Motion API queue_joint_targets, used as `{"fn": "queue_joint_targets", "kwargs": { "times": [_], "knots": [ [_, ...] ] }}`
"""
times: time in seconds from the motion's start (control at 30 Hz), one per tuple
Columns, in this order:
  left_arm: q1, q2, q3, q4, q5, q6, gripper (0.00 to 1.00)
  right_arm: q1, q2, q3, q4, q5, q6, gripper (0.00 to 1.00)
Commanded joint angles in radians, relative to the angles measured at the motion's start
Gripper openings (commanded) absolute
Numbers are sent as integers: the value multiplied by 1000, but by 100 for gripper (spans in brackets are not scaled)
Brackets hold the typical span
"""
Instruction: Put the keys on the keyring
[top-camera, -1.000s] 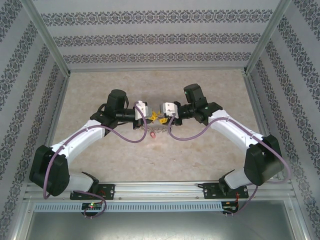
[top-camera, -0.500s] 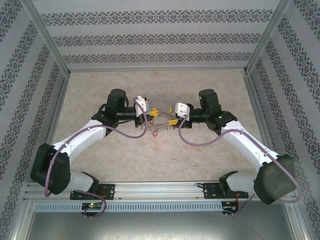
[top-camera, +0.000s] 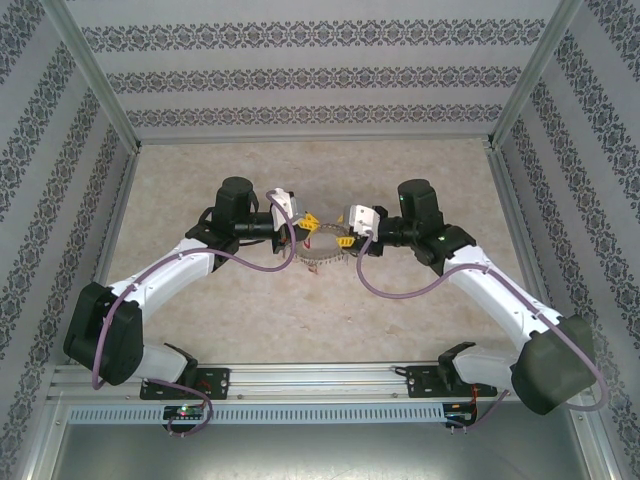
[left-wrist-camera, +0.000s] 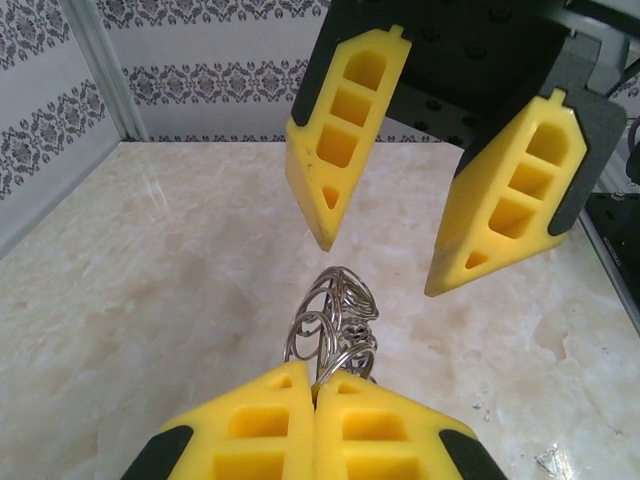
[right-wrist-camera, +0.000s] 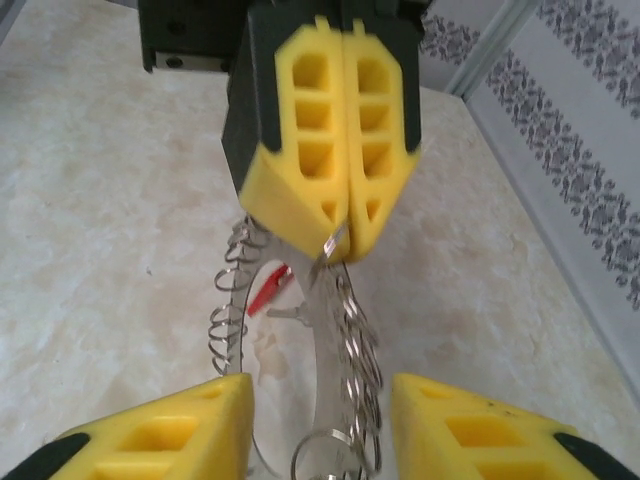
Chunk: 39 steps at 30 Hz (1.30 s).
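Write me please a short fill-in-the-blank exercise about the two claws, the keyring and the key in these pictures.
1. The left claw is ___ on the keyring.
2. The right claw is ___, holding nothing.
3. The small key has a ___ head.
Missing words: shut, open, red.

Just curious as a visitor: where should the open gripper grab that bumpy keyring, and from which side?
Probably the free end of the keyring, opposite where the left gripper pinches it. The right gripper faces that end, open jaws either side, so come straight in from the right arm's side and close across the thin loop.
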Motion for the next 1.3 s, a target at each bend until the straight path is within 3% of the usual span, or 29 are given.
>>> {"fn": "queue_joint_targets", "kwargs": {
  "times": [0.0,0.23,0.6,1.27],
  "knots": [
    [1,5,11,65,-24,-51,0,41,21,42,16,-7,77,33],
    [-1,23,-4,129,-45,-117,0,73,68,46,61,33,187,30],
    [-2,21,-13,137,-46,-133,0,75,123,63,110,96,245,38],
    [-17,24,-36,208,-109,-227,0,93,211,77,256,162,408,23]
  ]
}}
